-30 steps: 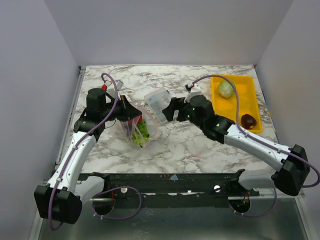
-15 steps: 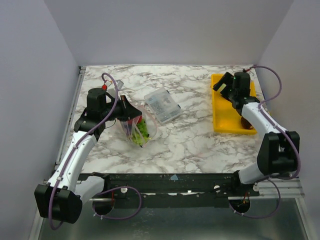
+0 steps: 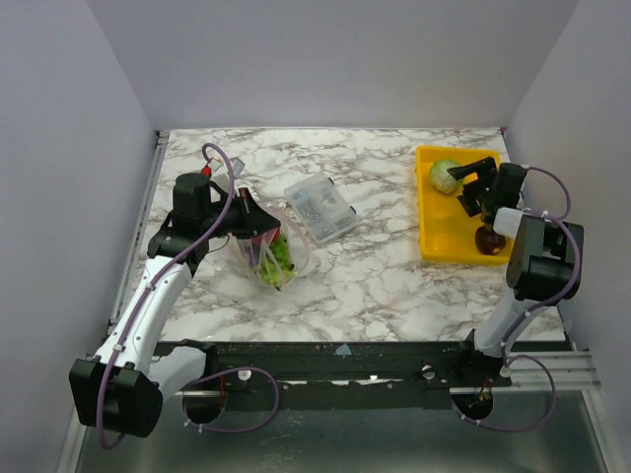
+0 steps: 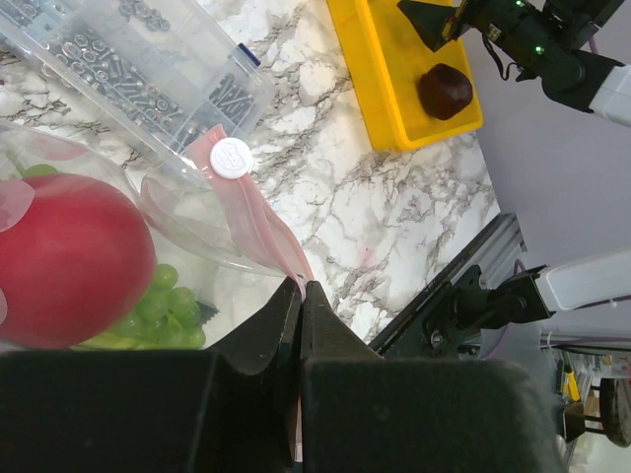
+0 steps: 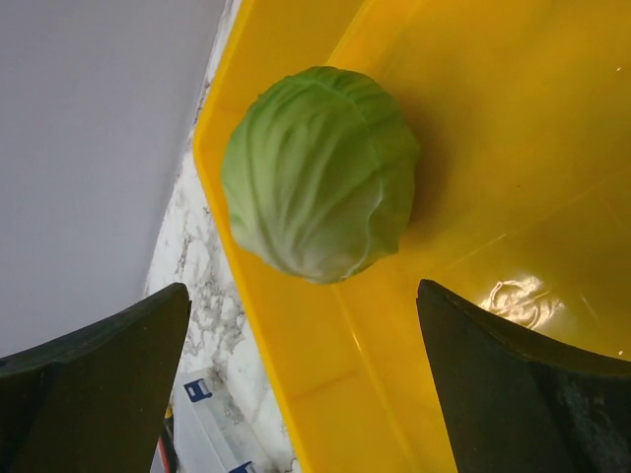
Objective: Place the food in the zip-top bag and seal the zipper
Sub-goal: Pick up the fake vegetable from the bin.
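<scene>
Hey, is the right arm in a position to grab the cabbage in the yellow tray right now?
Likely yes. The right gripper is open and aimed at the cabbage, which sits uncovered in the yellow tray with nothing in between.

Bright, even light, soft shadows, small glare on the yellow tray (image 5: pixel 508 296)

The left arm (image 3: pixel 148 296) is stretching forward from its base, wrist bending to the right, and the left gripper (image 4: pixel 301 292) is pinching with its jaws pressed together. The right arm (image 3: pixel 537 258) is reaching forward from its base, out over the yellow tray, and the right gripper (image 3: pixel 469 181) is pointing left with its jaws spread wide.
</scene>
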